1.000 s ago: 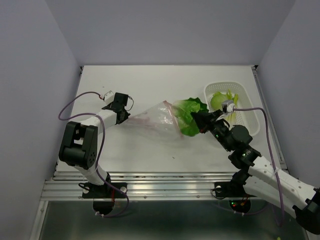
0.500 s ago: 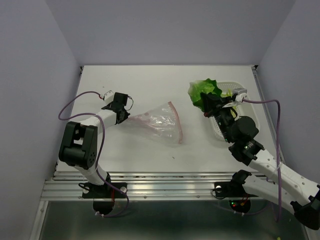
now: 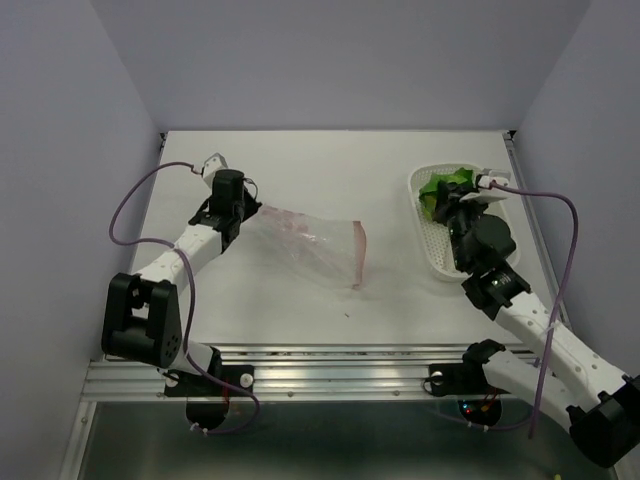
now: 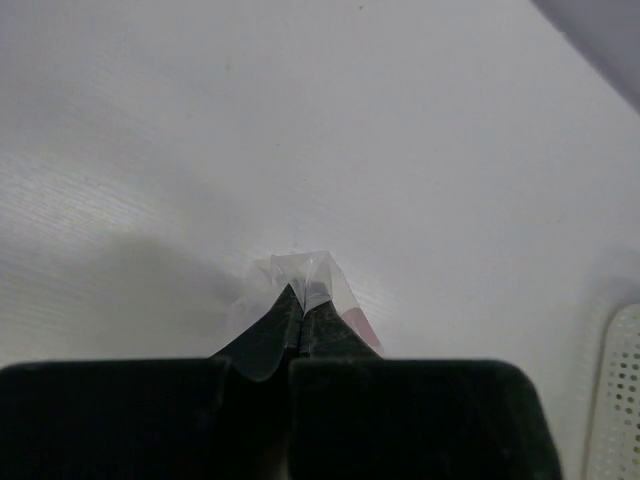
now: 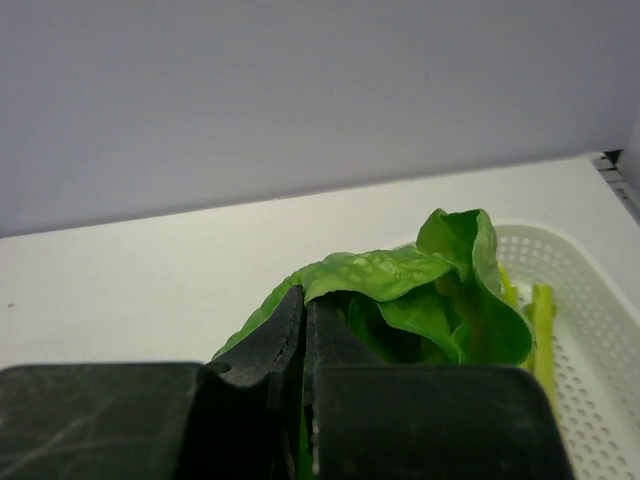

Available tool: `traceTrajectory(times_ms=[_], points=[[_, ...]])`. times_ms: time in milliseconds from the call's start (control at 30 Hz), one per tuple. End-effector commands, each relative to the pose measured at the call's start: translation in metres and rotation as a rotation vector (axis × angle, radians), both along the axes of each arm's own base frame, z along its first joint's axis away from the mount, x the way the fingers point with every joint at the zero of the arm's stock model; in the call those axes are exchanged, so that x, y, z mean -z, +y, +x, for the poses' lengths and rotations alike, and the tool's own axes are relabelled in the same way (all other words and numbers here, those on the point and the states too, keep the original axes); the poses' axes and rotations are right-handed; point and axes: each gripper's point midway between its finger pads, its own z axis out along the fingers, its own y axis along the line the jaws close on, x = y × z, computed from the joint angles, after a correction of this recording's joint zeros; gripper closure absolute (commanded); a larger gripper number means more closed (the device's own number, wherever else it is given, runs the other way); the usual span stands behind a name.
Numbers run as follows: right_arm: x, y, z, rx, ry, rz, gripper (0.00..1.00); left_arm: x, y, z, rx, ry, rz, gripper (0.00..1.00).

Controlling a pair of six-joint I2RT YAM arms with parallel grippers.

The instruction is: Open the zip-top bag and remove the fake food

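Observation:
The clear zip-top bag [image 3: 310, 243] lies on the white table, its pink-red zipper strip [image 3: 360, 255] at its right end. My left gripper [image 3: 243, 212] is shut on the bag's left corner [image 4: 312, 272]. My right gripper [image 3: 447, 203] is shut on a dark green leaf [image 5: 420, 300] and holds it over the white perforated basket [image 3: 432, 250]; the leaf also shows in the top view [image 3: 447, 183]. A yellow-green strip [image 5: 541, 330] lies in the basket under the leaf. The bag looks empty. The pale green ball is hidden.
The basket [image 5: 600, 330] stands at the table's right side near the right edge rail [image 3: 530, 215]. Grey walls close in the table at the back and both sides. A purple cable [image 3: 135, 195] loops over the table beside the left arm.
My right gripper has pulled the green leaf out of the bag's mouth and carried it right, over the basket. My left gripper has shifted up and back, still holding the bag's corner.

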Motion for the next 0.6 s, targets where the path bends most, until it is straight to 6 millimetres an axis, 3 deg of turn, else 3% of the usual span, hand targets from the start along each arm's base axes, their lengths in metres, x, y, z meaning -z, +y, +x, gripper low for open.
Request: traceTrajectory(times_ms=[0, 100, 233, 567], points=[[0.0, -0.036, 0.009, 0.098, -0.001, 0.021, 0.99, -0.067, -0.015, 0.016, 0.093, -0.254, -0.051, 1.0], [0.014, -0.053, 0.013, 0.145, 0.029, 0.018, 0.99, -0.096, -0.025, 0.014, 0.16, -0.4, -0.081, 1.0], [0.033, -0.072, 0.014, 0.224, 0.079, -0.007, 0.99, -0.11, -0.032, 0.003, 0.22, -0.526, -0.107, 1.0], [0.113, -0.11, 0.011, 0.413, 0.266, -0.043, 0.99, -0.07, -0.042, -0.017, 0.315, -0.535, -0.212, 1.0]])
